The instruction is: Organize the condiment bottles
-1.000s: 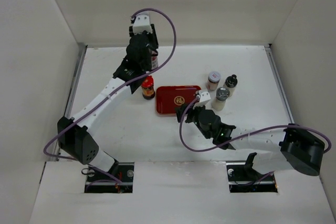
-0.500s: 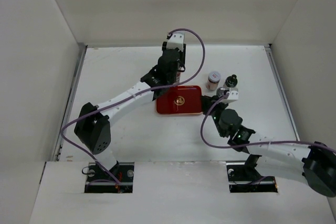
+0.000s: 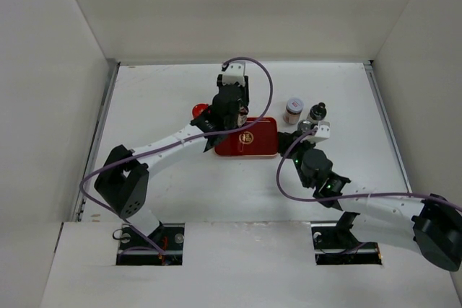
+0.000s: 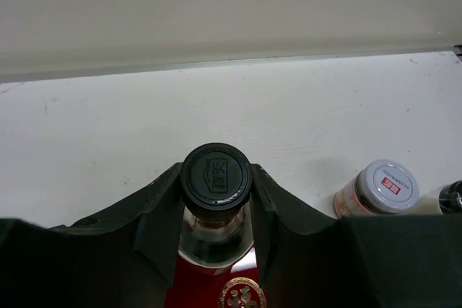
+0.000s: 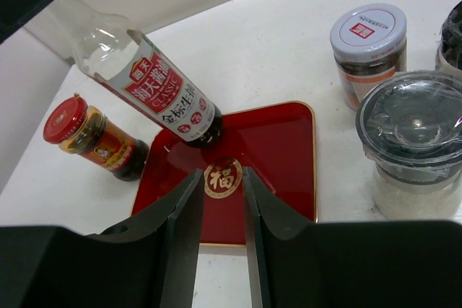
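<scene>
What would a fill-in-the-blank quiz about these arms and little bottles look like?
1. The left gripper is shut on the neck of the tall bottle with the ___ cap.
2. That bottle's base rests on the ___ tray.
3. The red-capped jar is off the tray, standing on the white ___.
4. The right gripper holds ___.
Missing words: black; red; table; nothing.

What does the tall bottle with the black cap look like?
The tall bottle is slim and clear, with a round black cap and a red-and-white label with Chinese writing. Dark sauce shows only near the bottom. The left gripper clamps its neck under the cap. Its bottom seems to rest on the red tray, near a far corner.
</scene>
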{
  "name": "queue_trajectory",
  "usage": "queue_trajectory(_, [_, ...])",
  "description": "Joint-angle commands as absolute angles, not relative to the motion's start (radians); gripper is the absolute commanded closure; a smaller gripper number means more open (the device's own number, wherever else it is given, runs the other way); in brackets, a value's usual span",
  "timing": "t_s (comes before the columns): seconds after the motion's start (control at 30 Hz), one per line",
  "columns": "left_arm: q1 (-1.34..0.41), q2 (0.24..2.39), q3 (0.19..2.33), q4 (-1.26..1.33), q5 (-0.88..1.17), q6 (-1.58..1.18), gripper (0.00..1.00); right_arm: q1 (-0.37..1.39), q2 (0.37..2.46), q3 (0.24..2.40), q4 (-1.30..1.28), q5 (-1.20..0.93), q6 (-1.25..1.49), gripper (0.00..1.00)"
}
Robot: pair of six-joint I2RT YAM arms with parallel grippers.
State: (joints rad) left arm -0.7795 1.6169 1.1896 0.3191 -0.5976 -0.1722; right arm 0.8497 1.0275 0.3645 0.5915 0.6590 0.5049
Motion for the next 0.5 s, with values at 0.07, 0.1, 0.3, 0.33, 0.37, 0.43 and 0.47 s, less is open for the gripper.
queue_trajectory(0.07, [-0.783,1.480,1.141,0.469,-0.621,-0.212,0.91,0.841,1.038,0.379,0.626,0.646,0.519,0.66])
queue_trajectory(0.1, [-0.785,1.468,1.135,0.472,-0.627,-0.212,0.91,0.841,1.040,0.379,0.627,0.647,0.518,0.66])
queue_trajectory(0.3, [-0.782,1.424,1.085,0.480,-0.635,-0.212,0.91,0.841,1.049,0.382,0.630,0.641,0.517,0.65])
queue_trajectory(0.33, [-0.778,1.424,1.080,0.480,-0.638,-0.212,0.91,0.841,1.052,0.382,0.630,0.641,0.518,0.65])
queue_trajectory(0.37, [-0.774,1.424,1.074,0.480,-0.640,-0.210,0.91,0.841,1.054,0.382,0.629,0.640,0.522,0.65])
queue_trajectory(0.43, [-0.766,1.427,1.065,0.483,-0.638,-0.210,0.91,0.841,1.051,0.383,0.627,0.631,0.522,0.65])
queue_trajectory(0.47, [-0.763,1.431,1.062,0.488,-0.635,-0.210,0.91,0.841,1.049,0.383,0.630,0.629,0.520,0.65])
